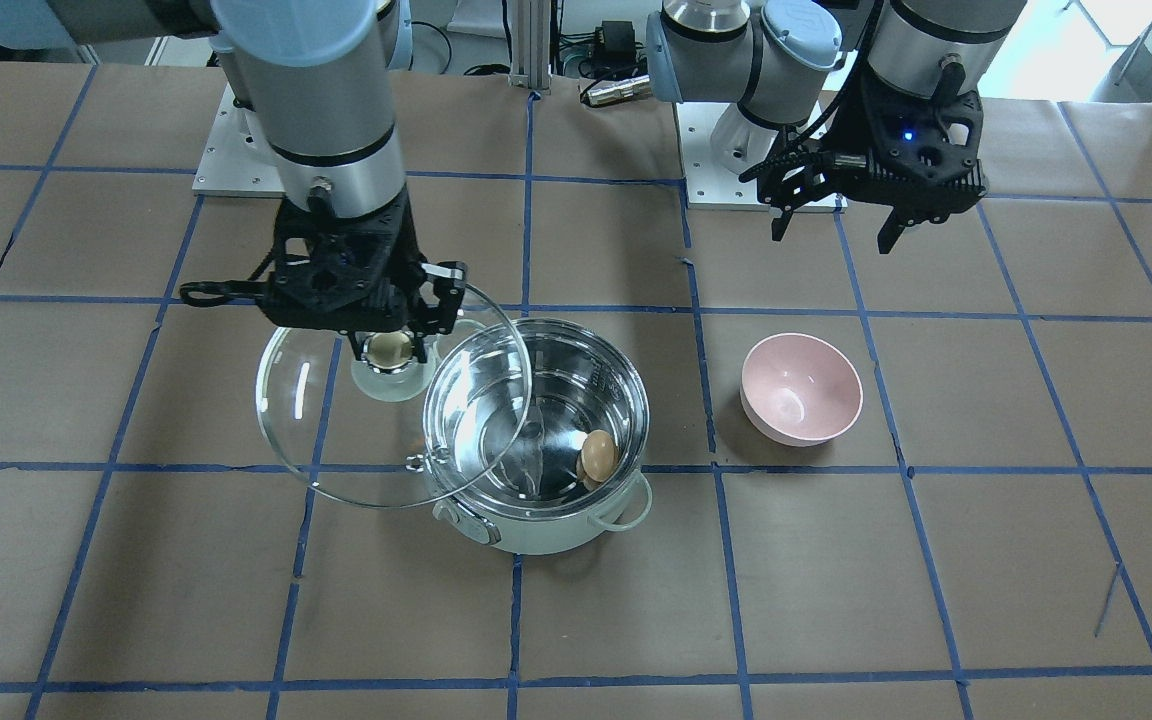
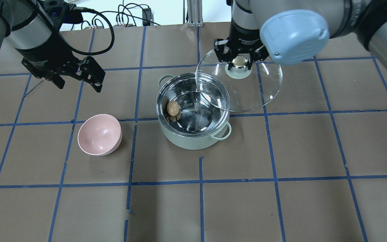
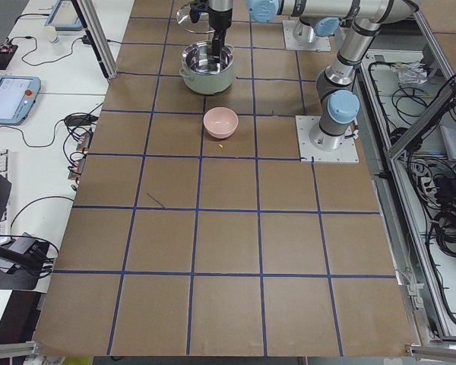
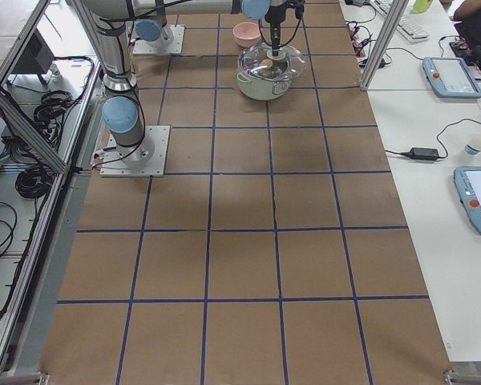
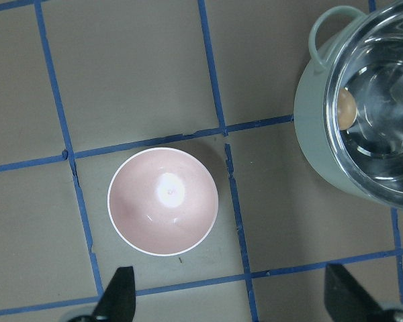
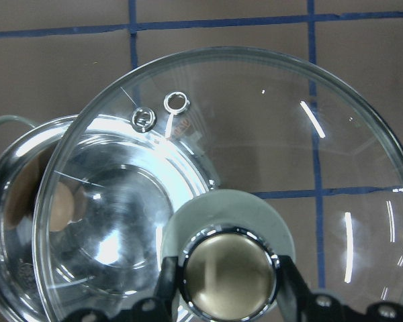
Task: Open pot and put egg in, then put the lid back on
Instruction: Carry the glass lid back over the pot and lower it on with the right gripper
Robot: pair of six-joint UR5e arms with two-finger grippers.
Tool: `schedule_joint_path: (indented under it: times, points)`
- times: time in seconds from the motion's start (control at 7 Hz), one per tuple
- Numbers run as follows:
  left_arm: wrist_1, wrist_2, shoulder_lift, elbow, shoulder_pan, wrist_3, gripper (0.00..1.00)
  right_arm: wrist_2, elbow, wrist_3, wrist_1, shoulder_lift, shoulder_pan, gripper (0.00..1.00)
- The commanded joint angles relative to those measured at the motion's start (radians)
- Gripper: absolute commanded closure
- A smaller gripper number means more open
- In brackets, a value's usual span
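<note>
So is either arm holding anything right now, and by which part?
The right end effector holds the glass lid by its knob. The left end effector is open and holds nothing.

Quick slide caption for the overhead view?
Right claw holds the lid partly over the open pot, egg inside; left claw open.

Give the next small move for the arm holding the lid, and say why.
Probably shift the right gripper leftward and slightly back toward the robot until the lid is centred over the pot. The egg already lies inside, and the held lid overlaps only one side of the rim.
</note>
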Motion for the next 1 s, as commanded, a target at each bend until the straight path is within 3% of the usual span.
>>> schedule_joint_path:
  times: [0.0,0.29,0.57,0.86]
  points:
    - [-0.032,0.004,0.005,0.005,0.002,-0.092,0.0,0.004,-0.007,0.093,-0.053,0.032,0.086,0.88]
    - [-0.075,0.021,0.016,0.024,0.008,-0.093,0.0,0.027,-0.004,0.111,-0.065,0.045,0.118,0.89]
    - [-0.075,0.04,0.019,0.027,0.01,-0.101,0.0,0.029,0.0,0.178,-0.166,0.107,0.17,0.89]
    - [-0.069,0.038,0.019,0.025,0.011,-0.101,0.0,0.015,0.025,0.144,-0.166,0.122,0.169,0.89]
